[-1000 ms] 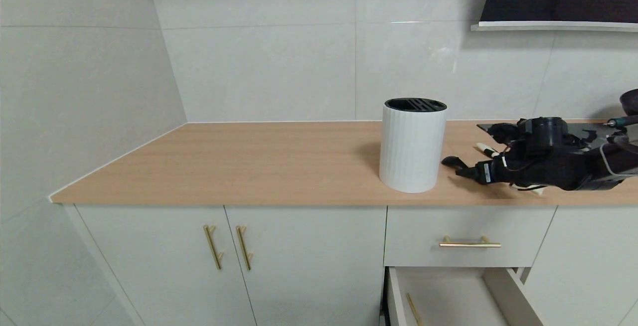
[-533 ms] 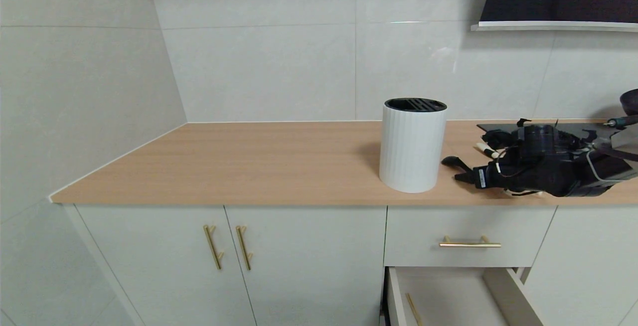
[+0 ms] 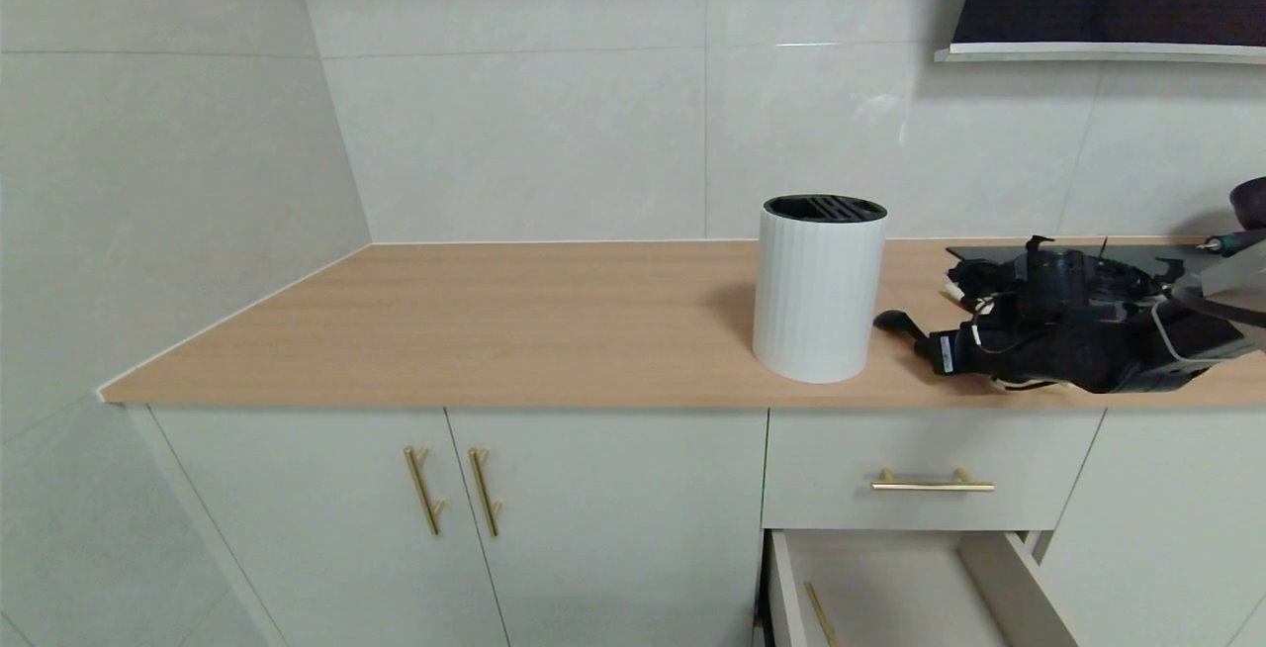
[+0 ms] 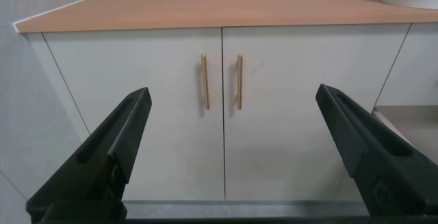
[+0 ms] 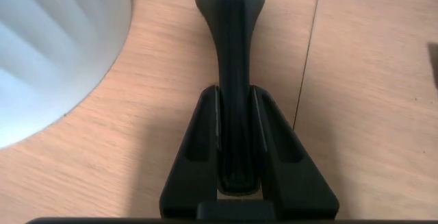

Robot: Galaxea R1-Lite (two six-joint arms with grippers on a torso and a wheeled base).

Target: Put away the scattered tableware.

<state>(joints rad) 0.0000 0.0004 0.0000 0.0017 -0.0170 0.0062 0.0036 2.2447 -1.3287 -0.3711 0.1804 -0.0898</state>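
The right gripper (image 5: 236, 101) is clamped on a black handle (image 5: 231, 18) lying on the counter (image 3: 554, 321) at 3 o'clock of the holder (image 3: 817, 291), so it should probably lift level, rise above it, then lower into a slot (image 3: 826, 206), while the left gripper (image 4: 233, 101) hangs wide open, empty.

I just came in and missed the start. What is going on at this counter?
The right gripper is shut on a black utensil handle, low on the wooden counter, right beside the white ribbed holder. The utensil is not yet in the holder. The left gripper hangs open in front of the cabinet doors below, holding nothing. A lower drawer stands open.
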